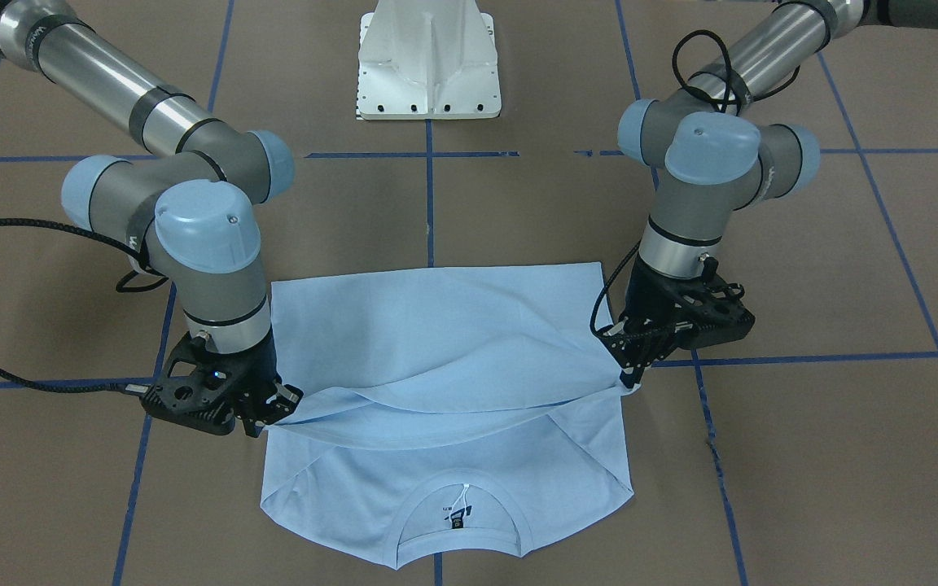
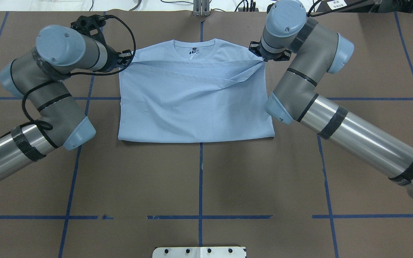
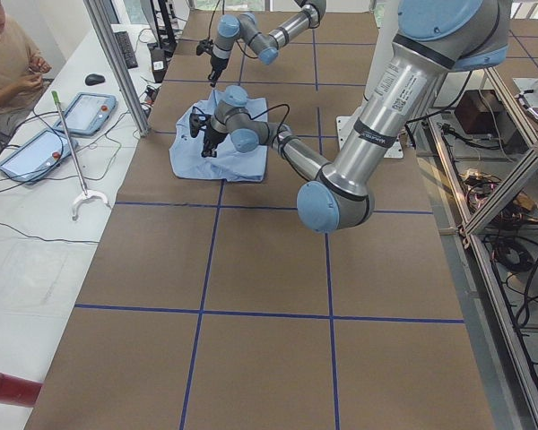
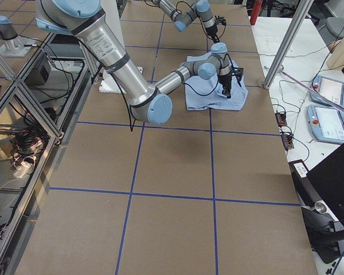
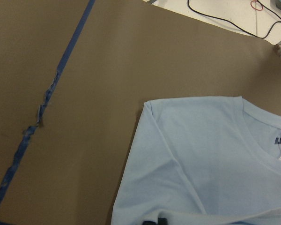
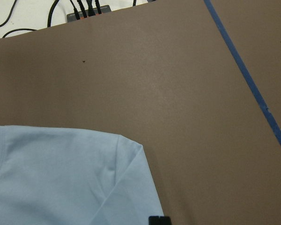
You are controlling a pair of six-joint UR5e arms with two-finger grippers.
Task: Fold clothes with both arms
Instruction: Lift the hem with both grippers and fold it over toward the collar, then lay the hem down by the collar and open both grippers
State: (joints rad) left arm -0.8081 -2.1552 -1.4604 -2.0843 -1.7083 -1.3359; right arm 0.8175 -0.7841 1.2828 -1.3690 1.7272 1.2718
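T-shirt hem folded over toward collar, corners clamped between left fingers and right fingers.

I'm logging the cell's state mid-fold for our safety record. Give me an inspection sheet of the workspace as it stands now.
Surface: brown table with blue tape grid; no spills seen.
Job's things: light blue T-shirt lies centred, its lower half brought up toward its neck end; dark neck label shows.
Clutter: nothing seen.
Hands: left hand and right hand are each shut on the T-shirt's folded-over edge, one at either side.
Cables: black cables hang in loops near both hands.
Surroundings: white pedestal base at the robot's side; a person sits at a side bench with two pendants.
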